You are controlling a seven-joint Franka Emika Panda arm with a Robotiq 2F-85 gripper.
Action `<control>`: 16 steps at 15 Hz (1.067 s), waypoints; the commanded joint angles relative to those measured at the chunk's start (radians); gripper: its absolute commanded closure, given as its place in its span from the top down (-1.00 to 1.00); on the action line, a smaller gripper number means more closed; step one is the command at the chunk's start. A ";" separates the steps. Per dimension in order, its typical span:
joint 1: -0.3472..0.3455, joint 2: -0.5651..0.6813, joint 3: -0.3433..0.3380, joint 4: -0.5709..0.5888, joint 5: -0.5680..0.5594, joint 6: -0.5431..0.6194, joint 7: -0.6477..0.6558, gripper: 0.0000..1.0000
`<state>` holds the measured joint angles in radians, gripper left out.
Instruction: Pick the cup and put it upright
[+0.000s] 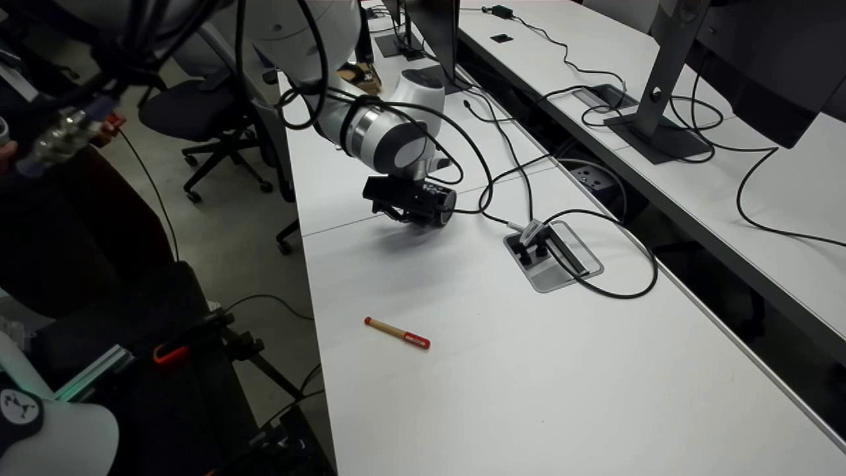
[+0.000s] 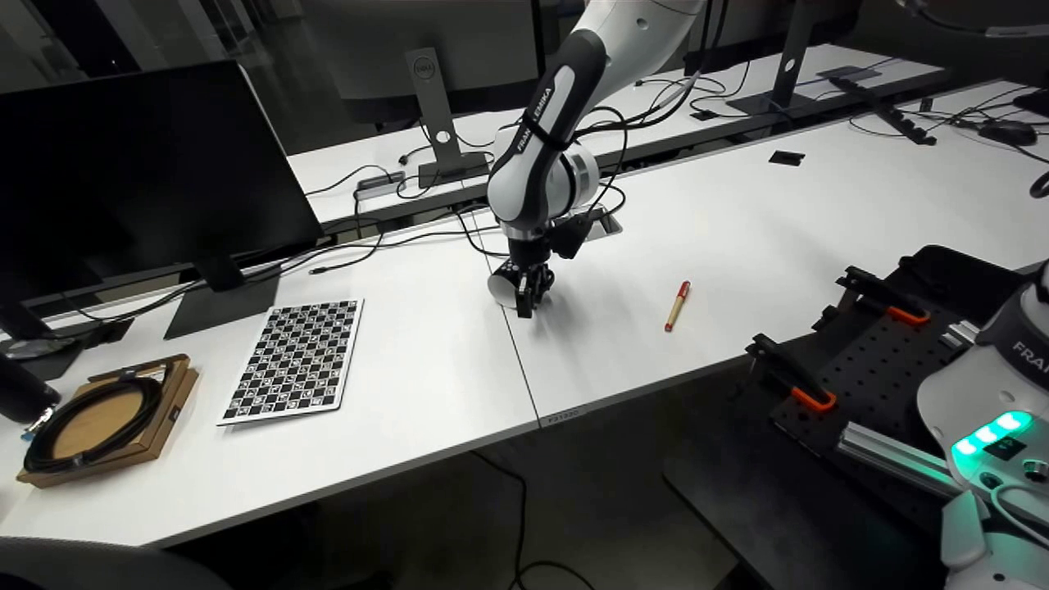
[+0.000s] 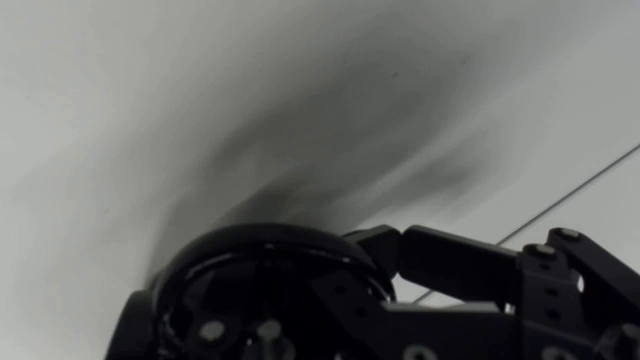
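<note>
Cup [image 1: 443, 205]: black, lying on its side on or just above the white table [image 1: 529, 390]; whether it touches the surface cannot be told. Its pale round end [image 2: 501, 291] faces left and near in an exterior view. The dark rim [image 3: 270, 235] shows low in the wrist view.

Gripper [image 2: 534, 292]: points down under the arm [image 2: 524, 192], right at the cup, near a table seam [image 3: 575, 191]. One finger [image 3: 382, 247] meets the right side of the rim, touching or just beside it; the remaining linkage merges with the black cup. Opening and hold: shut; cannot tell whether the fingers pinch the cup's thin rim or are merely placed against it.

Also on the table: red-and-tan pen [image 1: 397, 332], well apart from the cup in both exterior views; checkered board [image 2: 297, 358], left of the gripper in an exterior view.
</note>
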<state>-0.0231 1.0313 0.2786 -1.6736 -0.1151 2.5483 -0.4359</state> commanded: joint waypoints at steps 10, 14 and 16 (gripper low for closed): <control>-0.113 0.051 0.140 0.130 0.268 -0.346 -0.172 -1.00; -0.152 0.094 0.176 0.183 0.383 -0.469 -0.249 -1.00; -0.164 0.115 0.181 0.210 0.443 -0.524 -0.278 -1.00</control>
<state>-0.1534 1.0896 0.4309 -1.5405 0.2451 2.1215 -0.6530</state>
